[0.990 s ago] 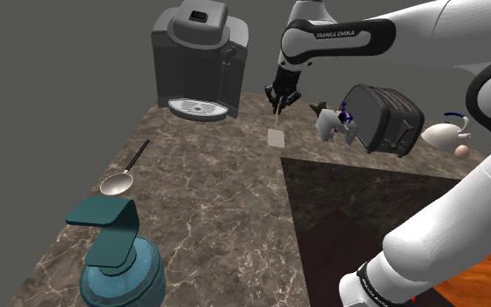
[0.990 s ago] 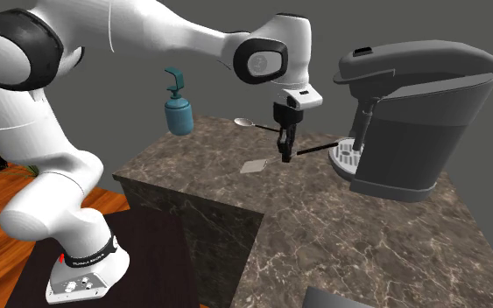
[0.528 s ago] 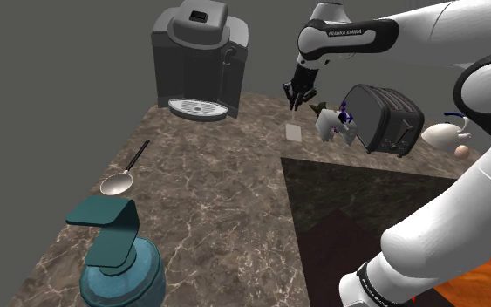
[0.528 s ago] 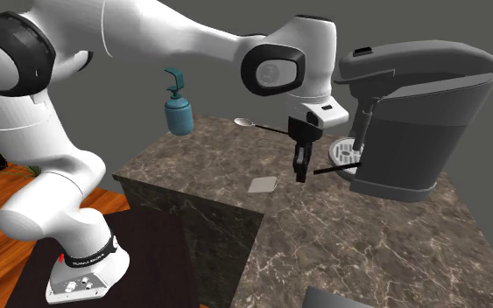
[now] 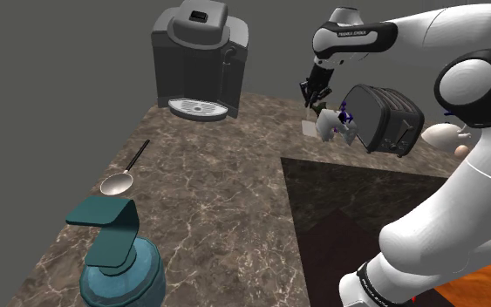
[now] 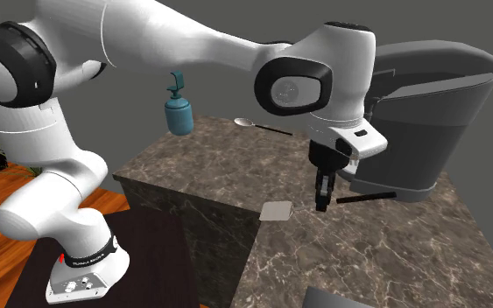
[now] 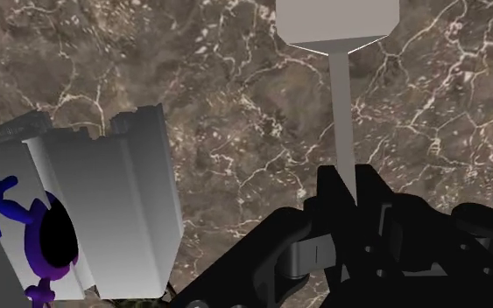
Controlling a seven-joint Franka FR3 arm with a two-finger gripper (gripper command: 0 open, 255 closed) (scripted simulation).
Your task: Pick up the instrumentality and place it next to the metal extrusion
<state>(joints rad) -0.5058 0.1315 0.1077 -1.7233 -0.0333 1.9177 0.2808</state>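
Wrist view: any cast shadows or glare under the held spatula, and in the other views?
Wrist view: the flat grey spatula throws no shadow on the brown marbled counter, no glare; the pale ribbed extrusion is softly shaded. Second exterior view: none under the spatula either. Shoulder view: even light, no cast shadows.

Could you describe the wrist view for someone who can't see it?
The black hand clasps the thin handle of a grey spatula, its flat blade out ahead above a brown marble counter. A ribbed grey metal extrusion sits beside it.
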